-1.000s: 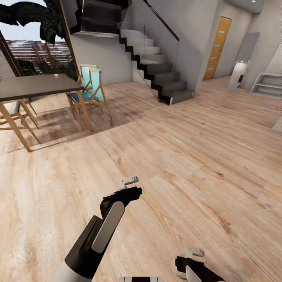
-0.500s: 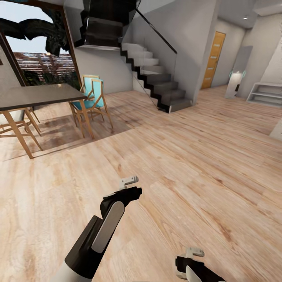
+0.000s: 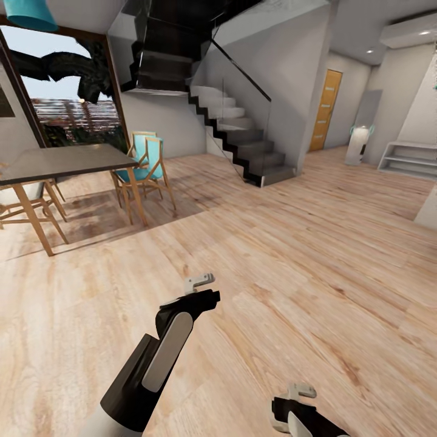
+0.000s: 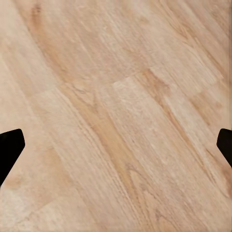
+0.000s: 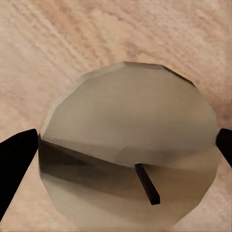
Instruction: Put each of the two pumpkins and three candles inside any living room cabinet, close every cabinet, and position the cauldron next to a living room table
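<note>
The robot's black-and-white left arm (image 3: 152,358) reaches forward and low, its left gripper (image 4: 116,145) with black fingertips (image 4: 9,145) spread wide and holding nothing. The right gripper (image 5: 121,145), low beside the body, clasps a stubby olive-tan candle (image 5: 128,150) between its fingertips.

A: Wood floor (image 3: 291,255) all over. Dark table (image 3: 64,161) far left, teal chairs (image 3: 144,161) just beside it.
B: Window (image 3: 67,97) behind the table?
A: Yes, teal lamp (image 3: 27,13) hanging above. Dark stairs (image 3: 243,142) centre back.
B: Right side?
A: Orange door (image 3: 323,109), small white unit (image 3: 357,144), pale low shelves against the wall.
</note>
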Available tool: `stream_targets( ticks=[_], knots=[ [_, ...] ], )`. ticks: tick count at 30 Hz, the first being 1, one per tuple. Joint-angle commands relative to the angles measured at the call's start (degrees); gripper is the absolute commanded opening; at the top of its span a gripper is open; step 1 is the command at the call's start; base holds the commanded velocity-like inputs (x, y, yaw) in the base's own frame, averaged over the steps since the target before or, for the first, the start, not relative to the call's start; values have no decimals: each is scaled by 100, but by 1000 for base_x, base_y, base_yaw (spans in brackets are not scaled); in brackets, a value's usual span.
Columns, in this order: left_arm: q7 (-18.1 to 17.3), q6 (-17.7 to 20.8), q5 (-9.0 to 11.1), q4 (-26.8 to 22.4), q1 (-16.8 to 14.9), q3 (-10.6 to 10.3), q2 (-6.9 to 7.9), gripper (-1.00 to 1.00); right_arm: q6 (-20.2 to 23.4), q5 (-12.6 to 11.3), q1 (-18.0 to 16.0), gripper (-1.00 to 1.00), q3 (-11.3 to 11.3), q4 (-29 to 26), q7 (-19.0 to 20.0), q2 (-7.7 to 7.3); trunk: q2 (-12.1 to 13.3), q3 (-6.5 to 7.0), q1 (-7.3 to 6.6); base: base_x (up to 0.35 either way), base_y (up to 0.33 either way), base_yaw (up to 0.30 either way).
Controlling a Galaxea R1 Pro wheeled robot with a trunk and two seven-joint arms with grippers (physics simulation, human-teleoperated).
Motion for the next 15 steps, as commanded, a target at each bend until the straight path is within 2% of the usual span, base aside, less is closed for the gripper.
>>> stream_targets(
  ticks=[1,8,10,13,15],
  knots=[
    [58,5,56,-4,-5,-5,0,100,34,-40,0,-100,46,-14,-40,-2,0,17,-3,0,0,0],
    [57,5,64,15,-5,2,0,100,81,-40,0,-100,23,-73,-29,-6,9,172,-21,0,0,0],
    [57,5,64,21,-5,3,0,100,224,-43,-1,-100,21,-82,-33,-2,12,217,-27,0,0,0],
    [57,5,64,36,-5,4,0,100,768,-44,-43,-100,-26,-338,-38,-33,16,283,-34,0,0,0],
    [59,5,64,40,-5,4,0,100,1289,-44,-65,-100,-115,-828,-48,-78,49,324,-55,0,0,0]
  ],
)
